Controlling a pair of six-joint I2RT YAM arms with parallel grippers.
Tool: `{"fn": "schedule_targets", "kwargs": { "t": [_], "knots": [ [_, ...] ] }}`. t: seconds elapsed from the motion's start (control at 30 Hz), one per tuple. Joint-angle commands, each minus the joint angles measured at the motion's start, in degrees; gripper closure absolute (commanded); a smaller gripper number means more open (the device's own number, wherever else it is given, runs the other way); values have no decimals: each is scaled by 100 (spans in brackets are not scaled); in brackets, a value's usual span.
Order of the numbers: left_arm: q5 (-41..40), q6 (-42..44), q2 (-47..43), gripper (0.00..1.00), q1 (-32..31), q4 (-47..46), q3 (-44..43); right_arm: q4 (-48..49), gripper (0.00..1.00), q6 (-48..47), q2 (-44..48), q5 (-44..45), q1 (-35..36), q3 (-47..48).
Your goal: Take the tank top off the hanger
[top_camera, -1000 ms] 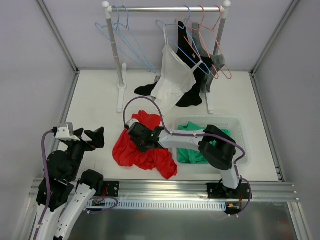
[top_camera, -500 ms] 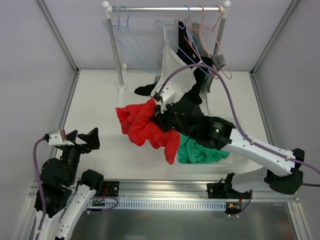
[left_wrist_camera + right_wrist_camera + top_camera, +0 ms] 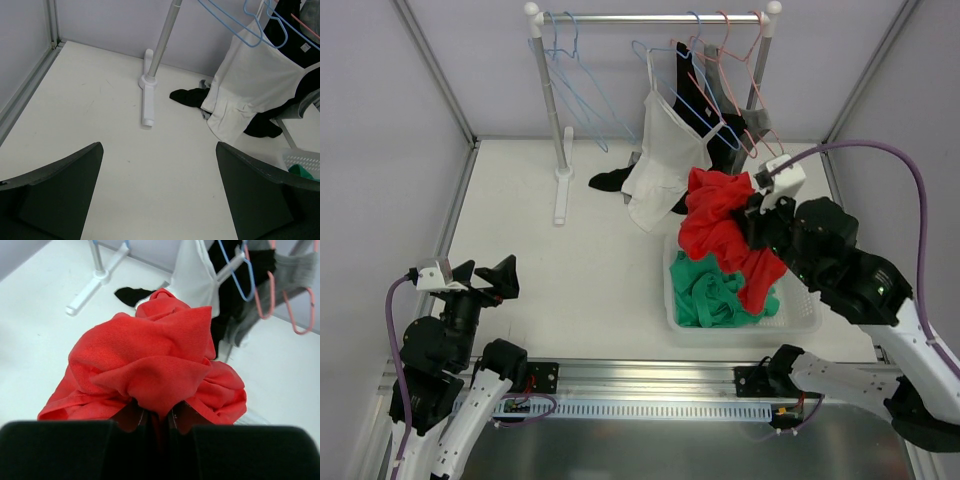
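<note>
My right gripper [image 3: 752, 215] is shut on a bunched red tank top [image 3: 718, 222] and holds it in the air over the white basket [image 3: 800, 322]. In the right wrist view the red cloth [image 3: 150, 355] is pinched between the closed fingers of the gripper [image 3: 159, 420] and hides the middle of the scene. A white tank top [image 3: 665, 150] hangs on a blue hanger on the rack [image 3: 650, 18]; it also shows in the left wrist view [image 3: 250, 85]. My left gripper [image 3: 490, 275] is open and empty near the front left, its gap [image 3: 159, 195] over bare table.
A green garment [image 3: 705, 290] lies in the basket. Black [image 3: 705, 110] and grey [image 3: 755, 125] garments hang on the rack's right half, empty blue hangers [image 3: 570, 70] on its left. A black cloth [image 3: 610, 180] lies on the table by the rack post base [image 3: 560, 195].
My right arm has lifted the red tank top off the table and carried it right, from the table's middle to above the basket. The left arm has barely moved.
</note>
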State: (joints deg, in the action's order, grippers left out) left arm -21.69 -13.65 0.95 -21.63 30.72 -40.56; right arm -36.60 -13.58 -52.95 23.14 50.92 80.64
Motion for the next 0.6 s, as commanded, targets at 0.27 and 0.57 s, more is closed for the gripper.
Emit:
{"fn": "schedule_targets", "kwargs": {
  "t": [0.27, 0.57],
  "knots": [
    [-142, 64, -60, 1, 45, -101, 30, -768, 100, -13, 874, -977, -1320, -550],
    [-177, 55, -60, 1, 45, -93, 30, -1157, 100, -21, 269, -1240, -2373, -944]
  ]
}}
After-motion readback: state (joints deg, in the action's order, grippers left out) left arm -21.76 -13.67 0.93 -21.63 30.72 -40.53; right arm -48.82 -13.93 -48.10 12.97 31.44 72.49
